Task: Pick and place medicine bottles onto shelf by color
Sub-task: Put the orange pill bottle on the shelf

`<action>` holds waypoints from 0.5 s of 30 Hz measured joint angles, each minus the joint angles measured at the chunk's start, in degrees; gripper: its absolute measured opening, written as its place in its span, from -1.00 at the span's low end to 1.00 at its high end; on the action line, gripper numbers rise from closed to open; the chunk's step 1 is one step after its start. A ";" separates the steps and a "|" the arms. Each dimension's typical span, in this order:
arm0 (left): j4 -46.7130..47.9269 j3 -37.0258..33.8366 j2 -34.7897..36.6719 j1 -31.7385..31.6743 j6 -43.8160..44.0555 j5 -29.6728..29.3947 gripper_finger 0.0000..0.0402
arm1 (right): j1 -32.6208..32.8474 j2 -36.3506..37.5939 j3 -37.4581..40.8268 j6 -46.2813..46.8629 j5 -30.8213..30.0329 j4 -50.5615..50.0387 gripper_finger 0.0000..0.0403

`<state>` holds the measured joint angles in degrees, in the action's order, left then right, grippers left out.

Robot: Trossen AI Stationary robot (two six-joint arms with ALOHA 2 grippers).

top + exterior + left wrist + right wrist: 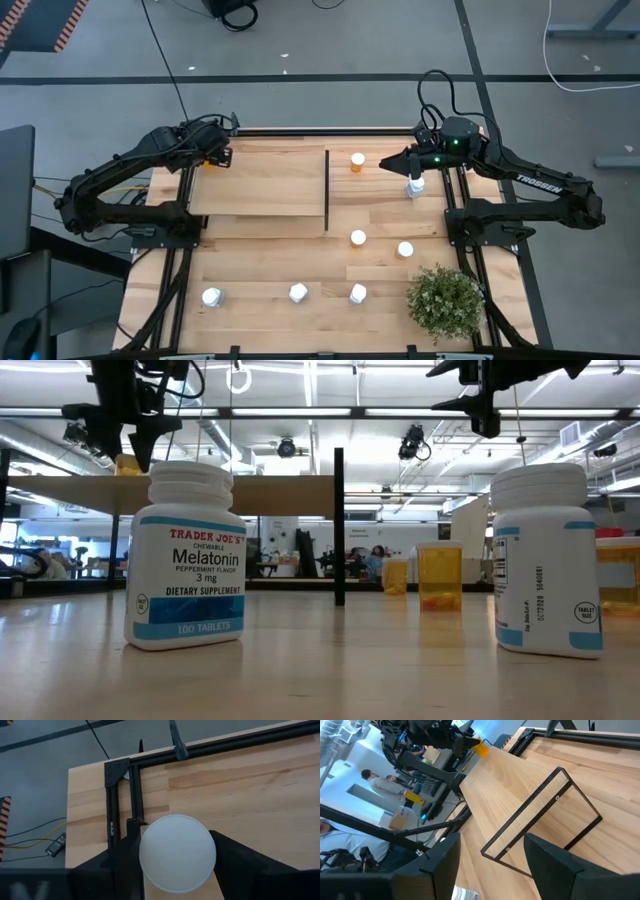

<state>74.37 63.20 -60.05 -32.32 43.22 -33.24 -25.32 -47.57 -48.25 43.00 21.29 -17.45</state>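
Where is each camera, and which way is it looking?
High view: above, looking straight down at the shelf, both arms showing.
Low view: at tabletop height, looking across past the Melatonin bottle; arms hang from above.
Left wrist view: on the left arm, looking down on a white cap between its fingers.
Right wrist view: on the right arm, facing the shelf.
Shared: shelf, high and right wrist.

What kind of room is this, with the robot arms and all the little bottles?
Probably a robotics lab or workshop. The plank table sits on a bare grey floor with loose cables, long ceiling lights run overhead, and people work at cluttered desks beyond.
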 joint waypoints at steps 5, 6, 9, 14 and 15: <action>0.02 0.00 -0.80 0.07 1.40 0.48 0.14 | 0.00 0.00 0.00 -1.25 -0.02 0.00 0.12; -0.01 0.00 -1.25 0.07 1.95 0.51 0.15 | 0.00 0.00 0.00 -1.26 -0.02 0.00 0.12; -0.16 0.00 -2.24 0.07 2.76 0.20 0.16 | 0.00 0.00 0.00 -1.20 0.12 -0.01 0.12; -0.11 0.04 -4.07 0.09 3.22 0.69 0.16 | 0.00 -0.02 0.00 -1.11 1.64 -0.02 0.12; 0.24 0.04 -4.12 0.09 4.01 1.06 0.17 | 0.00 -0.02 0.00 -1.11 1.69 -0.02 0.12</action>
<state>74.61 63.24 -64.17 -32.23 47.22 -32.18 -25.32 -47.59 -48.25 41.89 22.98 -17.47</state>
